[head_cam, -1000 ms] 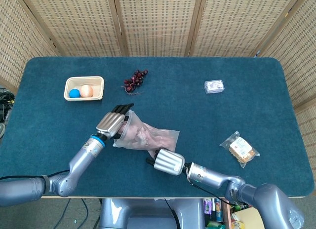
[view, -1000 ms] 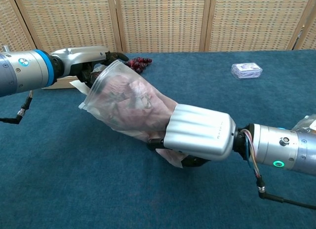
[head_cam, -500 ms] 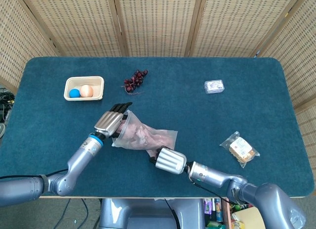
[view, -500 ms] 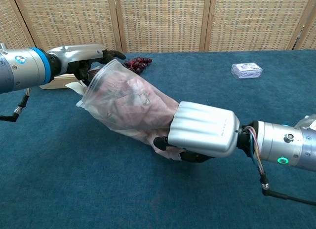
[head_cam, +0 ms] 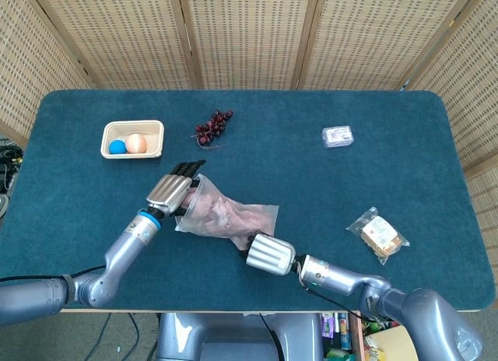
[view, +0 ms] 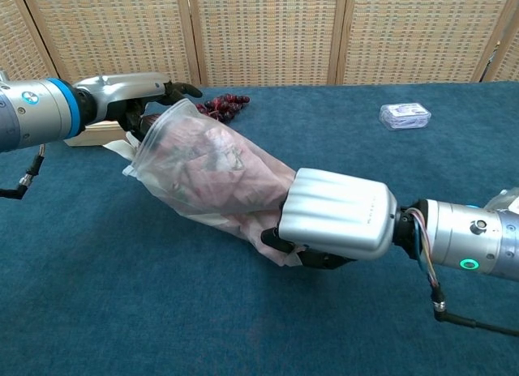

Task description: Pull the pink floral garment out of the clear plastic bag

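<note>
Desk point(head_cam: 327, 190) blue, wide, carries everything. Clear plastic bag point(view: 243, 194) lies mid-desk, pink floral garment point(view: 203, 161) inside it. Right hand point(view: 336, 218) clamped on bag's closed end, likely to pin it. Left hand point(view: 134, 96) at bag's open mouth; fingers visible, but cannot tell if curled or apart. Tray point(head_cam: 132, 139) beyond bag's mouth, holds two balls. Grapes point(head_cam: 214, 126) behind bag. Snack packet point(head_cam: 379, 234) far right of bag.

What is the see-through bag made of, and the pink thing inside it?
The bag looks like thin, clear, glossy plastic film: it crinkles and shows what's inside. The pink garment seems to be soft cloth, bunched in loose folds with a faint flower print, though the plastic blurs it.
</note>
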Controlling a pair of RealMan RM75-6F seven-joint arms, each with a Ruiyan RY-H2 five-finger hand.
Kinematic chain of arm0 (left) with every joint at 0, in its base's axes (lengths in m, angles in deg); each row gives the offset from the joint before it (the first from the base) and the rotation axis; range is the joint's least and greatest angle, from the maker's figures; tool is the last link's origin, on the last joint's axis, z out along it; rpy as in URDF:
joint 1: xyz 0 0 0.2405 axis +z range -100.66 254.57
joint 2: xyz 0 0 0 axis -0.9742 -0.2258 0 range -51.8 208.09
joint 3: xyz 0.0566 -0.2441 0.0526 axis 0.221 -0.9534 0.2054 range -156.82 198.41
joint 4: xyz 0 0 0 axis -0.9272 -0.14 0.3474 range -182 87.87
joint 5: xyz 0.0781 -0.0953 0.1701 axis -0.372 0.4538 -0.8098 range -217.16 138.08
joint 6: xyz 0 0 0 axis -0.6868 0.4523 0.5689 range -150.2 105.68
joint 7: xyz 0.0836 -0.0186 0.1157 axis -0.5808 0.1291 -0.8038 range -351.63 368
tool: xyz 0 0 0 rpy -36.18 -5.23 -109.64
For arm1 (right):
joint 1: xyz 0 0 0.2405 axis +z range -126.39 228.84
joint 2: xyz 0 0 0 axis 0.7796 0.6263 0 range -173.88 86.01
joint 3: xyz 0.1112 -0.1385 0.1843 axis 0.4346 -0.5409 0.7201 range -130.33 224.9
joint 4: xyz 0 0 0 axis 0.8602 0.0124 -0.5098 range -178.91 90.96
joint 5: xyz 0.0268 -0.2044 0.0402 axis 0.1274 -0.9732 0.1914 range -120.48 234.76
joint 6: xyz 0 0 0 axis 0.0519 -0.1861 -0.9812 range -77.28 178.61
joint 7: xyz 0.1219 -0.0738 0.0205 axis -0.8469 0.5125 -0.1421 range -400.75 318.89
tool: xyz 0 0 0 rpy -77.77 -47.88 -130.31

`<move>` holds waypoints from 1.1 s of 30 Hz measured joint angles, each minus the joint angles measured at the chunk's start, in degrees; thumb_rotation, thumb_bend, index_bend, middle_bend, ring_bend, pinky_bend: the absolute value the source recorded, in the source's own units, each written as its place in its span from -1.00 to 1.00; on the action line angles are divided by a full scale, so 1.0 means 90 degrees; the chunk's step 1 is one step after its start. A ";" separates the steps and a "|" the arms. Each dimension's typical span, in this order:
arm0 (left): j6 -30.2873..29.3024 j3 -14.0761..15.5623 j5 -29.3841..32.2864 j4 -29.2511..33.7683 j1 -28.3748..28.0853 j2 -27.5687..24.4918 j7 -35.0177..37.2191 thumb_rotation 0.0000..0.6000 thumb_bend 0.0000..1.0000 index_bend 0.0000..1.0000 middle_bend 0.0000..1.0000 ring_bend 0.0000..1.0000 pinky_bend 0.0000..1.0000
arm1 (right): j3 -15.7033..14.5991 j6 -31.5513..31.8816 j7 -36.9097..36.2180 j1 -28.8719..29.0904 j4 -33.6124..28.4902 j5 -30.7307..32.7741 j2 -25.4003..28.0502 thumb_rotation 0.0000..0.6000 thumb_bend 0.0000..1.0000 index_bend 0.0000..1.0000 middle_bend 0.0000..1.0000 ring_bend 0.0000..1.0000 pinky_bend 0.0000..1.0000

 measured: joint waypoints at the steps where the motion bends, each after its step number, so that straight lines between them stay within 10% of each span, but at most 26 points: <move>1: 0.0003 0.0002 0.0000 -0.0005 0.0002 -0.0001 0.0006 1.00 0.28 0.44 -1.00 -1.00 -1.00 | -0.0004 0.0012 -0.0011 -0.0002 0.0018 -0.0001 -0.0005 1.00 0.26 0.31 0.63 0.50 0.81; 8: 0.0011 0.0016 -0.0019 -0.0028 0.0005 0.0005 0.0026 1.00 0.28 0.44 -1.00 -1.00 -1.00 | -0.0057 0.0037 -0.0119 -0.0001 0.0096 -0.0009 -0.0037 1.00 0.99 0.36 0.65 0.51 0.82; 33: -0.0066 -0.0069 -0.0059 -0.0096 0.0056 -0.0187 0.0131 1.00 0.28 0.44 -1.00 -1.00 -1.00 | -0.0111 0.0103 -0.0048 0.0046 -0.0060 -0.0019 0.0251 1.00 1.00 0.41 0.68 0.53 0.83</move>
